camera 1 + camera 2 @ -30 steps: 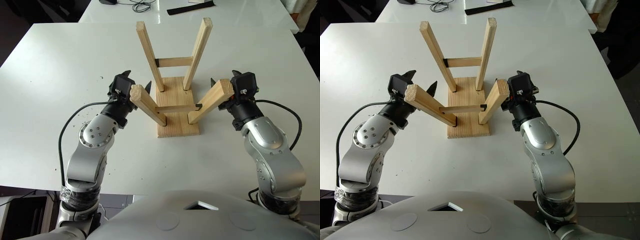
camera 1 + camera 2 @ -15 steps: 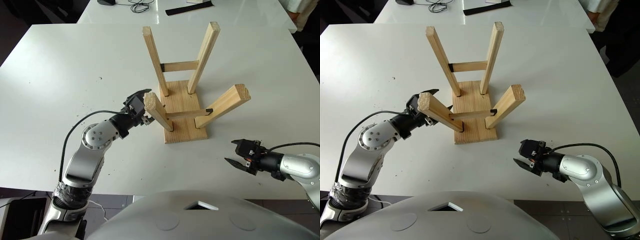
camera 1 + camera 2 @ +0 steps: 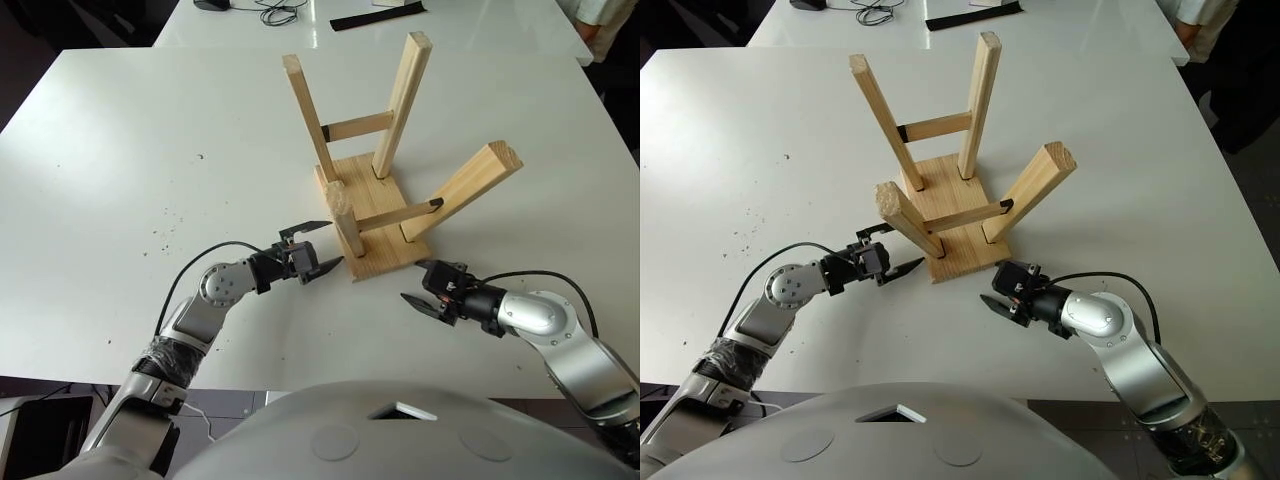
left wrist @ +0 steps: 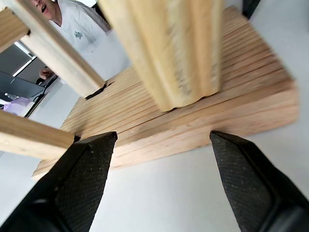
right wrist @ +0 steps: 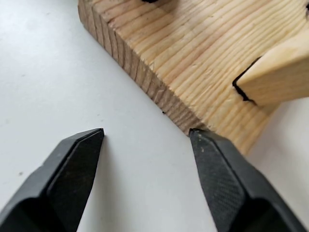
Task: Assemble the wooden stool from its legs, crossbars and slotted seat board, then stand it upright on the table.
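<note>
Left gripper [image 3: 322, 247]: fingers spread wide and holding nothing, low over the table, just left of the seat board's near-left corner.
Right gripper [image 3: 419, 283]: also open and empty, just near of the board's near-right corner.
Stool [image 3: 385, 216]: upside down at mid-table, with the seat board [image 3: 372, 193] flat on the surface. The far legs [image 3: 308, 118] stand up and the near-right leg [image 3: 465, 188] tilts out to the right. A crossbar [image 3: 355, 127] joins each pair.
Surface: white table [image 3: 130, 120] with dark specks [image 3: 165, 228] left of the board.
Room: a second white table [image 3: 500, 20] beyond carries cables [image 3: 282, 12] and a black strip [image 3: 380, 16].
Left wrist view: the board's grain close up, with a leg's foot set into it between the dark pads [image 4: 82, 188].
Right wrist view: one fingertip [image 5: 212, 159] sits right at the board's lower edge.
</note>
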